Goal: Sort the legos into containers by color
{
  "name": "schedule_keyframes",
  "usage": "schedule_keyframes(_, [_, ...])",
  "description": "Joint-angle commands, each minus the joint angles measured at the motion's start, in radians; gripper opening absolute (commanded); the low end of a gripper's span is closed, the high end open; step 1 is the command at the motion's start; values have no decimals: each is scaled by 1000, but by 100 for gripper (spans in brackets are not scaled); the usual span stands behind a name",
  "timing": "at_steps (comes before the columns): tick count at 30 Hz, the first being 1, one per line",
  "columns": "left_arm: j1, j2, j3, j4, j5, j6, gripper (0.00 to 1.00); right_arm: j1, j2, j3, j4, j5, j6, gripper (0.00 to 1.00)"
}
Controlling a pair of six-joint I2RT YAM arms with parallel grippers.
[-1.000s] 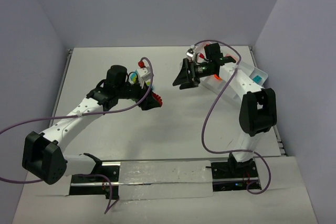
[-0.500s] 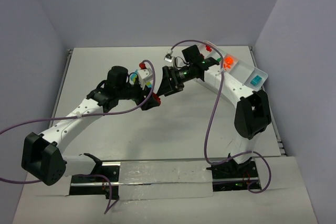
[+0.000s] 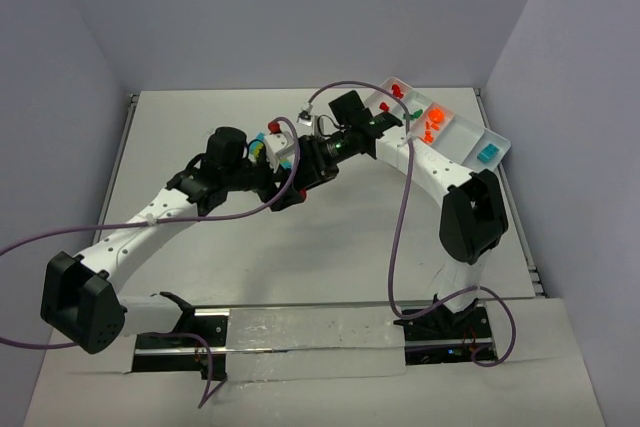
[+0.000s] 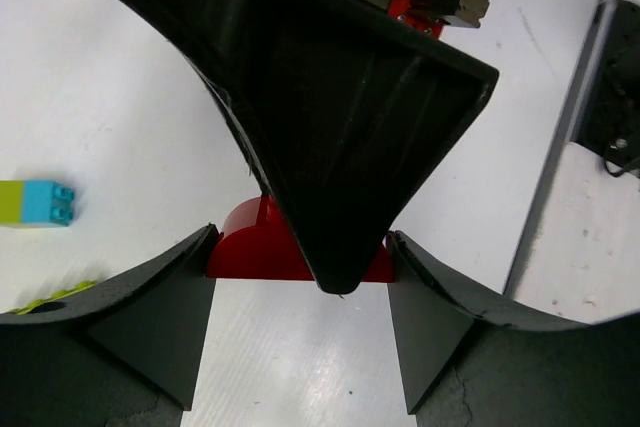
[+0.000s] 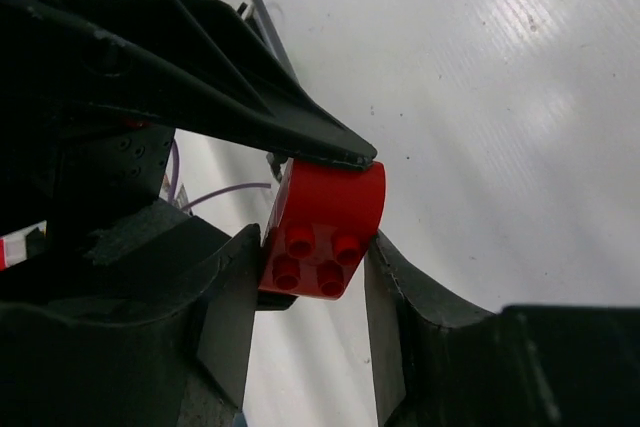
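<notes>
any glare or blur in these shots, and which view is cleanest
Top view: even soft light, sharp, slight sheen on the near strip. Left wrist: a dark finger up close fills the middle with little detail; the red brick behind is crisp. Right wrist: glare on the table; brick studs sharp, so cleanest on the brick.

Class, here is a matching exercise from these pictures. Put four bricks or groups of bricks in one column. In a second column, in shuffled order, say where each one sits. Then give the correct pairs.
Things
1. turquoise brick
2. orange bricks
3. large red brick
4. lime-and-blue brick

Places
A. loose on the table, outside the tray
B. between the left pincer and the right pincer, both closed on it
C. the tray's right-hand end compartment, seen from above
D. a compartment partway along the tray

Pairs: 1-C, 2-D, 3-B, 4-A
</notes>
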Motion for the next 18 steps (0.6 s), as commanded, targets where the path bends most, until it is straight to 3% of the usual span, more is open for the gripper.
schedule_keyframes(1, [-5, 5, 56, 16, -65, -4, 7, 5, 13, 49, -19, -9, -44, 27])
schedule_keyframes(3, [-5, 6, 56, 20, -96, -12, 11, 4, 14, 54, -21, -6, -46, 13])
schedule_keyframes(5, [-4, 15, 61, 16, -174, -37, 44, -6, 19, 70, -27, 4, -47, 2])
schedule_keyframes(7, [8, 18, 65, 3, -206, -63, 73, -32, 28, 92, -31, 11, -48, 0])
schedule_keyframes(8, [25, 16, 63, -3, -192, -78, 95, -58, 35, 114, -33, 18, -49, 0])
schedule_keyframes(9, [43, 7, 59, 0, -169, -92, 99, -78, 50, 130, -36, 44, -58, 0])
schedule_keyframes(14, [200, -18, 51, 14, -64, -177, 99, -231, 144, 267, 0, 242, -55, 0])
schedule_keyframes(18, [250, -30, 38, 32, -117, -186, 99, -308, 272, 475, 17, 502, -70, 0])
